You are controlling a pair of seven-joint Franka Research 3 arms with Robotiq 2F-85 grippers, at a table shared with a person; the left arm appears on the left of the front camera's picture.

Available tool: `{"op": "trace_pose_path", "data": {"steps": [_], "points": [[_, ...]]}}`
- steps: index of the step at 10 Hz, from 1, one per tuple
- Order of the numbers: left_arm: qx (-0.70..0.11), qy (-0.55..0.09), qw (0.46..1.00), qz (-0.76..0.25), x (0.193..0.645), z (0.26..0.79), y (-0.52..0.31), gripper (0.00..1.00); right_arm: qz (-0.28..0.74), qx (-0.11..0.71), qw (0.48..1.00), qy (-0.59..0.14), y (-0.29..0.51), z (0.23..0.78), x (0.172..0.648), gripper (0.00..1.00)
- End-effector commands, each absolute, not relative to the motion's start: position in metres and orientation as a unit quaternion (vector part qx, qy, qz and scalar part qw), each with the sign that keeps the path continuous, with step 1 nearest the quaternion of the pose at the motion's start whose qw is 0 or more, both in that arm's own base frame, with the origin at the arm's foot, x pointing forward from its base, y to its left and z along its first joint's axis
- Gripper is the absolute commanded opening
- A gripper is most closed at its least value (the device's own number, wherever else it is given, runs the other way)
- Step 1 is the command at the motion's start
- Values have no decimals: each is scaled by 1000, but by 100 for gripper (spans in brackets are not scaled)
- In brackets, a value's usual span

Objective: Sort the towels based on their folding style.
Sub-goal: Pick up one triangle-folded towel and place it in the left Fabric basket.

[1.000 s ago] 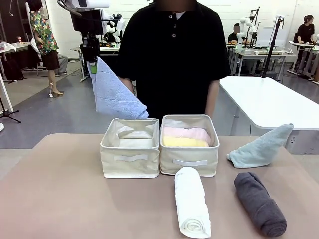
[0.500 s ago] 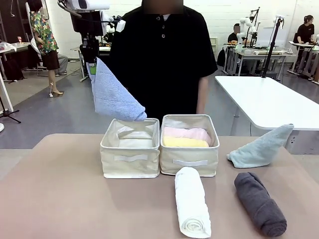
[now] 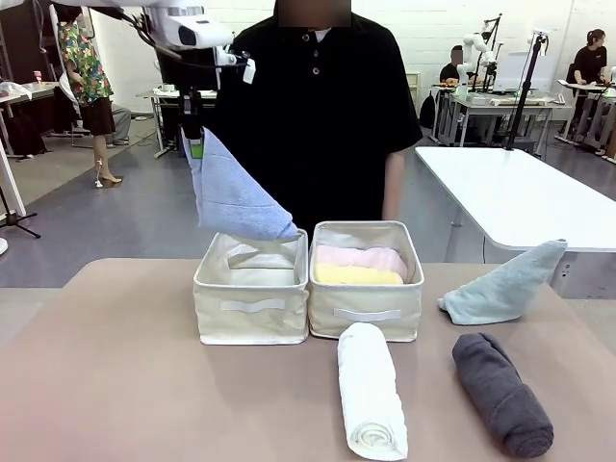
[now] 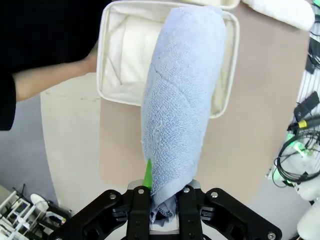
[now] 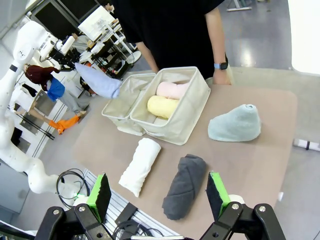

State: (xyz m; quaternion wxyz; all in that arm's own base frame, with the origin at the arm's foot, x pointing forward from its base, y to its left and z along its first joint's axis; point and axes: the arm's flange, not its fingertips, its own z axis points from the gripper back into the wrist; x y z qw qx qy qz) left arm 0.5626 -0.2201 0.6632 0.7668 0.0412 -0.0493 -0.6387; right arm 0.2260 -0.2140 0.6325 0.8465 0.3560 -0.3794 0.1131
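Observation:
My left gripper (image 3: 195,144) is shut on the narrow tip of the lavender-blue cone-folded towel (image 3: 236,197), which hangs just above the back of the empty left basket (image 3: 252,306). Looking down the left wrist, that towel (image 4: 180,100) dangles from my left gripper (image 4: 163,206) over the basket's rim (image 4: 226,80). The right basket (image 3: 366,313) holds a pink roll (image 3: 361,257) and a yellow roll (image 3: 356,275). On the table lie a white roll (image 3: 371,390), a dark grey roll (image 3: 500,393) and a pale teal cone (image 3: 505,284). My right gripper (image 5: 158,195) hovers open high over the table's near edge.
A person in a black shirt stands right behind the baskets, one forearm (image 4: 50,80) close to the left basket's far side. The two baskets touch side by side. Bare tabletop (image 3: 115,385) spreads to the left of the white roll.
My left gripper has carried the lavender-blue towel a little to the right and lower, closer over the left basket. The person has shifted slightly. The towels on the table lie as before.

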Motion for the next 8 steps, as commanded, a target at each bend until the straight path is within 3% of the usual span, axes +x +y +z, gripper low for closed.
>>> {"op": "trace_pose_path", "data": {"steps": [1,8], "points": [[73,-48,789,-608,552,647,-227,16,113,369,838,-385,-213,634,228,100],[45,10,787,-615,550,585,-242,16,113,369,838,-385,-213,634,228,100]]}}
